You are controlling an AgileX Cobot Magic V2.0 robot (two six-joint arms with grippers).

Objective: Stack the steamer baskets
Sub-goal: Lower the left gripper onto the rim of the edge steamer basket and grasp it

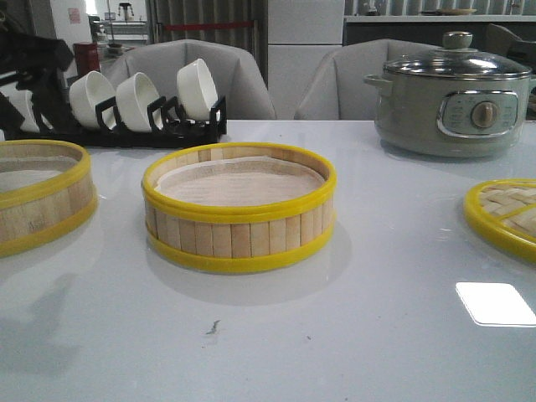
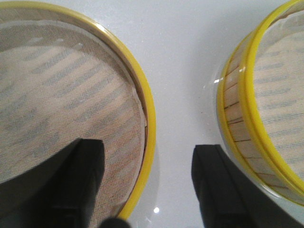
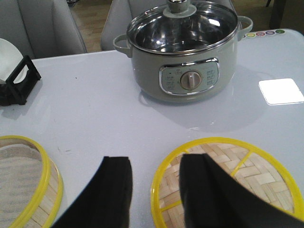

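Glossy white desk [image 1: 377,276] fills the front view, with two grey chairs [image 1: 197,71] behind its far edge. One steamer basket [image 1: 239,208] sits at the centre of the desk, a round ring of pale bamboo slats with yellow rims and a pale liner inside. A second steamer basket [image 1: 38,194], just like it, stands at nine o'clock from the first, partly cut off by the frame edge; the two are apart, with bare desk between them. At three o'clock, a flat woven bamboo lid [image 1: 505,215] with a yellow rim lies at the frame edge. A grey electric pot [image 1: 452,99] with a glass cover stands at one o'clock, and a black rack of white bowls [image 1: 134,102] at eleven o'clock.

My left end effector [image 2: 147,183] is spread apart, empty, straddling the rim of the second basket [image 2: 61,95]: one finger over its liner, the other over bare desk beside the centre basket [image 2: 266,104]. My right end effector [image 3: 154,194] is also spread apart and empty, one finger above the lid [image 3: 247,175], the other over bare desk.
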